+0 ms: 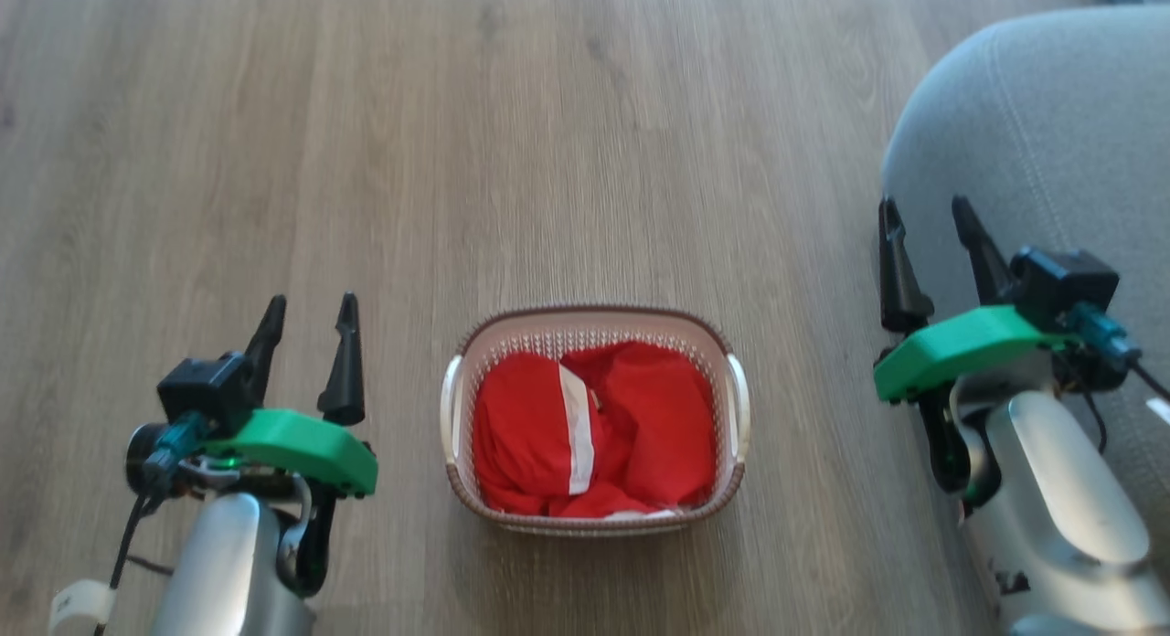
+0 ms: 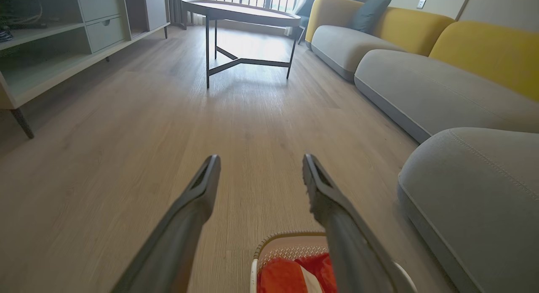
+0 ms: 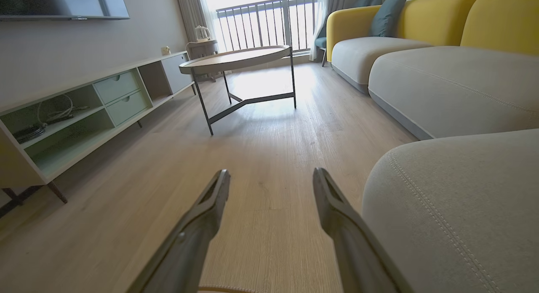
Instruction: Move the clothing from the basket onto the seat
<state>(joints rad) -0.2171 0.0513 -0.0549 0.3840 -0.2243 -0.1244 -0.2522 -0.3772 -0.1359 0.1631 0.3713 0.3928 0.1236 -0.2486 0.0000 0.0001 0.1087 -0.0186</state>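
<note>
On the wooden floor [image 1: 548,115], between the two arms, the basket [image 1: 590,336] is shown standing upright with the clothing [image 1: 667,417] bundled inside it; red fabric fills the well to just below the woven-look rim, and a white stripe is turned uppermost. None of the fabric is draped over the rim, so the whole load is judged to be awaiting transfer. The seat [image 1: 1051,133] is placed to the robot's right, well apart from the basket, and nothing red is laid on it. The left gripper [image 1: 311,305] is held beside the basket's left handle without touching it, its fingers spread wide with nothing between them. The right gripper [image 1: 923,206] is likewise released and empty, and is carried at the near edge of the seat, though whether it hangs over the cushion or just beside it cannot be settled from this angle. Both arms are thus kept to either side of the basket, a posture judged to leave its opening unobstructed for a downward reach. The soft bundle is expected to sag and trail when lifted, so a deep pinch into the folds is likely to be needed
</note>
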